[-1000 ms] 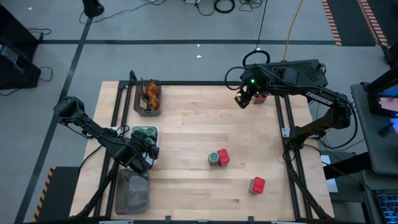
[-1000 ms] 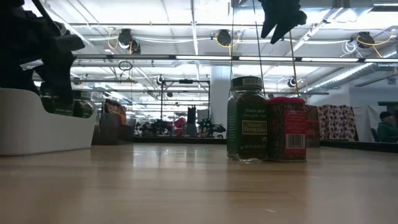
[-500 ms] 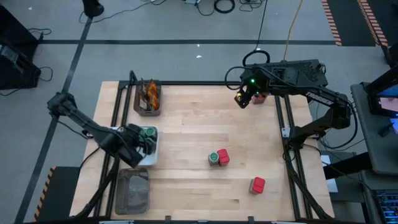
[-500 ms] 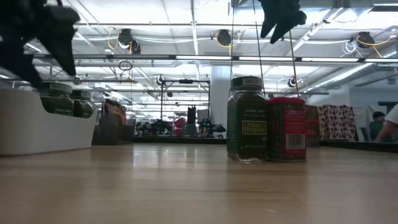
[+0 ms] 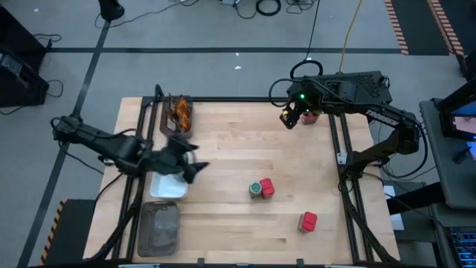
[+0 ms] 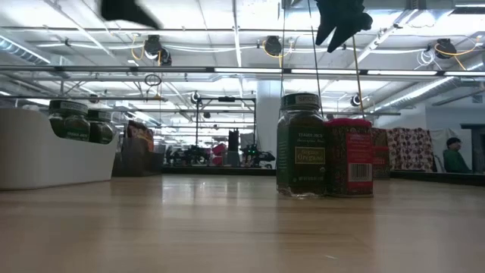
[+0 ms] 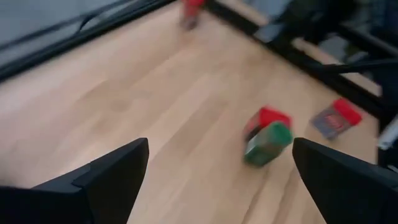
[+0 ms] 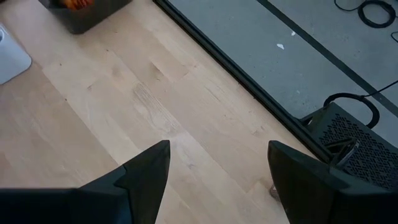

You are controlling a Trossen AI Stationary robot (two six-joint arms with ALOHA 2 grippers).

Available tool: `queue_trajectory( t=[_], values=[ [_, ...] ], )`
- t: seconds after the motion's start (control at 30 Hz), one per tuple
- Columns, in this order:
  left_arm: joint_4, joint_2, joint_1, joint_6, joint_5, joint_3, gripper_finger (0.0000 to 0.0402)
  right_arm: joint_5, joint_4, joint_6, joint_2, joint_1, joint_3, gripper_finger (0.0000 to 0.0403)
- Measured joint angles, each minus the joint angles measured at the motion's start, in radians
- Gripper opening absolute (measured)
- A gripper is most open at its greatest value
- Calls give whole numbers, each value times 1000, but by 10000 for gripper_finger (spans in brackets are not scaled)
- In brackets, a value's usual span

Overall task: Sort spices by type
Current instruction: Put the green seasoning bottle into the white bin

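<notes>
Now that the left gripper (image 5: 192, 168) has swung off the white tray (image 5: 168, 188) toward mid-table, jaws wide apart & empty, the jars (image 6: 76, 121) it was hovering over a sec ago sit in that tray w/ nothing near them. Looks like that drop is done. Next likely pick: green-lid jar (image 5: 255, 188) touching a red packet (image 5: 267, 187) at table centre; another red packet (image 5: 308, 221) lies nearer the front edge. Right gripper (image 5: 288, 119) hasn't moved, hanging by the far right corner, jaws apart, empty.
</notes>
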Motion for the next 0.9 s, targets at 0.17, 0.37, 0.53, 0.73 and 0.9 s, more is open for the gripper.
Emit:
queue_trajectory(
  t=[0.17, 0.37, 0.53, 0.73, 0.9],
  values=[
    [264, 145, 106, 300, 263, 9, 400, 0, -16, 9, 0, 10, 0, 254],
    [509, 332, 162, 465, 470, 9, 400, 0, -98, 20, 0, 42, 0, 254],
    [650, 456, 162, 616, 471, 9, 400, 0, -164, 14, 0, 81, 0, 254],
    [842, 555, 162, 629, 468, 9, 400, 0, -203, -27, 0, 125, 0, 254],
    [923, 616, 156, 630, 460, 9, 400, 0, -204, -55, 0, 144, 0, 254]
  ],
)
